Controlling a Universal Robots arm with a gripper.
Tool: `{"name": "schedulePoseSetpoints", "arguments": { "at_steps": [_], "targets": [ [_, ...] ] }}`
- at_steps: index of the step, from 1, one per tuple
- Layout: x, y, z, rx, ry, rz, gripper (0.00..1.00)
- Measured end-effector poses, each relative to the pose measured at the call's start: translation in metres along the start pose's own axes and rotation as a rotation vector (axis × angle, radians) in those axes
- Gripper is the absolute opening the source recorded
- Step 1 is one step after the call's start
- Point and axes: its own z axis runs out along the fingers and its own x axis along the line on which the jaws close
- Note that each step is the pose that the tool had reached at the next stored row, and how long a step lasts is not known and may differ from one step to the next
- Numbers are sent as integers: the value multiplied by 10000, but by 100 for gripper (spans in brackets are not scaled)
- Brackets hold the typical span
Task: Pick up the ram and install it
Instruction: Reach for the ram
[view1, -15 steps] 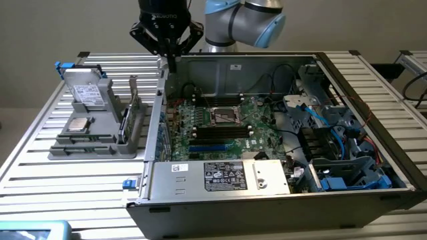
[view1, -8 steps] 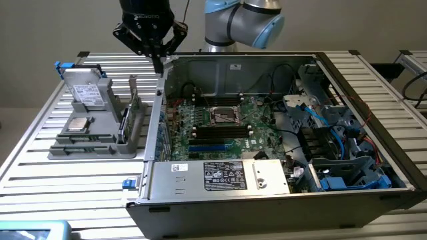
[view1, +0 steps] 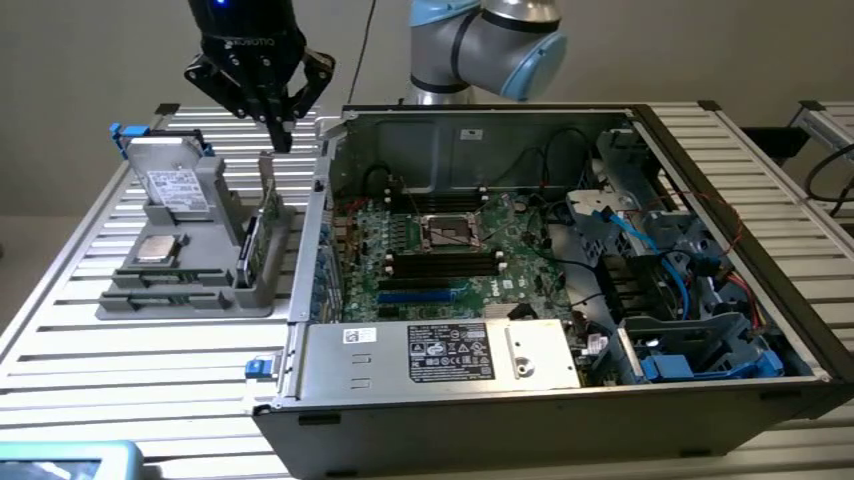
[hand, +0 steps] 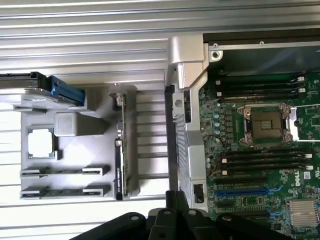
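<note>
The ram (view1: 271, 214) is a thin green stick standing on its long edge in a slot at the front of a grey holder (view1: 187, 285). In the wrist view the ram (hand: 124, 145) appears edge-on along the holder (hand: 70, 125). My black gripper (view1: 280, 138) hangs in the air between the holder and the case wall. Its fingers (hand: 172, 202) are shut together with nothing between them, and they are apart from the ram.
An open computer case (view1: 534, 400) lies at the exterior view's right, with a green motherboard (view1: 514, 245), black memory slots (view1: 441, 263) and an empty processor socket (hand: 265, 125). The holder also carries a silver processor chip (view1: 158, 250) and a drive (view1: 174, 185).
</note>
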Motion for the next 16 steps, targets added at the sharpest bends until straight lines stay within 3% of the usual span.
{"name": "schedulePoseSetpoints", "arguments": {
  "at_steps": [8,10,16],
  "targets": [
    [321,-46,59,18,13,1,11],
    [353,-54,69,68,37,1,11],
    [431,-73,89,299,87,-5,11]
  ]
}}
